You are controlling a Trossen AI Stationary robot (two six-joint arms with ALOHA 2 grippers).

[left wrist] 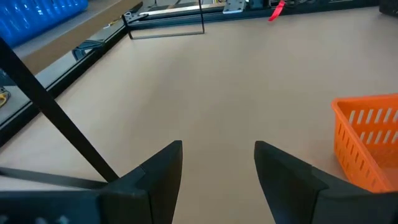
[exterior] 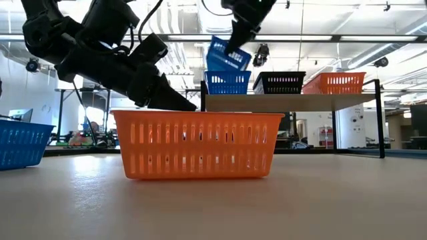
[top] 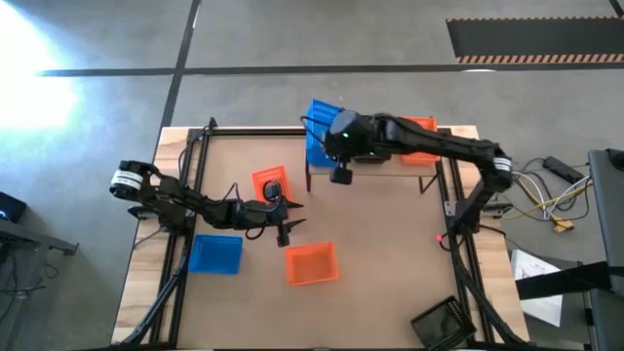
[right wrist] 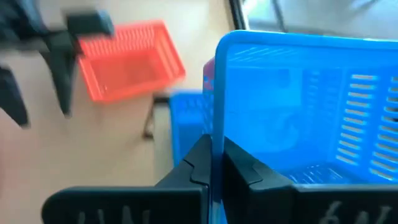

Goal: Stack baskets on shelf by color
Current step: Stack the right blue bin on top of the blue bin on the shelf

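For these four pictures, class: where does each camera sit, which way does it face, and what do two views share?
High: overhead, looking down; both arms, shelf.
Low: tabletop height, level; orange basket in front, arms above.
Left wrist: past the open left gripper over bare table.
Right wrist: right gripper pinching the blue basket wall.
High and low share that tilted blue basket above the shelf.

The right claw [right wrist: 211,163] is raised at the far side, pinched closed on a rim. The left claw [left wrist: 217,177] hangs low mid-tabletop, fingers parted.
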